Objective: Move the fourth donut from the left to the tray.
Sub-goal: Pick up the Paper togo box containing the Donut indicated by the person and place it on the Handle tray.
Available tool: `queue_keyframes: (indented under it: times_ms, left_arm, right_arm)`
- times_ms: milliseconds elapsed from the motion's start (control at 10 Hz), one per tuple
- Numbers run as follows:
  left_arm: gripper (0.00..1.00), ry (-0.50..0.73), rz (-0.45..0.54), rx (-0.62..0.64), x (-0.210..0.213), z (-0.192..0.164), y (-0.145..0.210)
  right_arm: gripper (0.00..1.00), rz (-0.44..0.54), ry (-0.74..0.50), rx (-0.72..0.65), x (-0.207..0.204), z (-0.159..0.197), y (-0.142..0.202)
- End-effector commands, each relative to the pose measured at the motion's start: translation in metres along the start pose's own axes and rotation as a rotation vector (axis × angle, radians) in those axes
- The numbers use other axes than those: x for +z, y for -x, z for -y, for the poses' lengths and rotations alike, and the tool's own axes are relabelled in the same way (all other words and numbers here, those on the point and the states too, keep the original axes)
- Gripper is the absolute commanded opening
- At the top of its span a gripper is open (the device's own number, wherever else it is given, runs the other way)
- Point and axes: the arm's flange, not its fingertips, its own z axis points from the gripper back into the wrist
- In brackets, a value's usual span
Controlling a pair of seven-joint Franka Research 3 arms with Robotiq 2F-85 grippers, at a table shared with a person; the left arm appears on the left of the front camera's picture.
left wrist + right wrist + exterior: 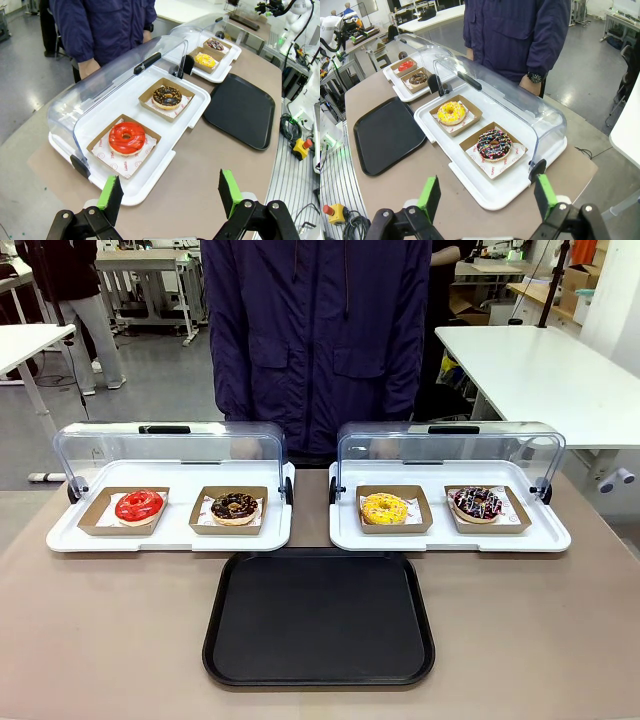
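On right-hand white tray (450,537), under raised clear lid (450,445): fourth donut (477,503) in brown cardboard holder, rightmost in row, just beside yellow donut (385,508). In mid table, black tray (318,618) lies in front of gap between both white trays, apart from fourth donut. Jaws of right gripper (487,196) wide apart, nothing between, above table before that white tray. Jaws of left gripper (170,192) spread wide too, nothing held, well short of red donut (127,137). Person (315,330) stands behind lids
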Motion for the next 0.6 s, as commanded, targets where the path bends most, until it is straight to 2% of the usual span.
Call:
queue_keyframes:
  times_ms: [0,500]
  left_arm:
    - [1.00,0.005,0.009,-0.007,0.0012,0.0004,-0.0011]
    - [1.00,0.005,0.009,-0.007,0.0012,0.0004,-0.0011]
  right_arm:
    - [1.00,0.034,0.001,0.024,-0.0007,0.0038,-0.0021]
    - [1.00,0.034,0.001,0.024,-0.0007,0.0038,-0.0021]
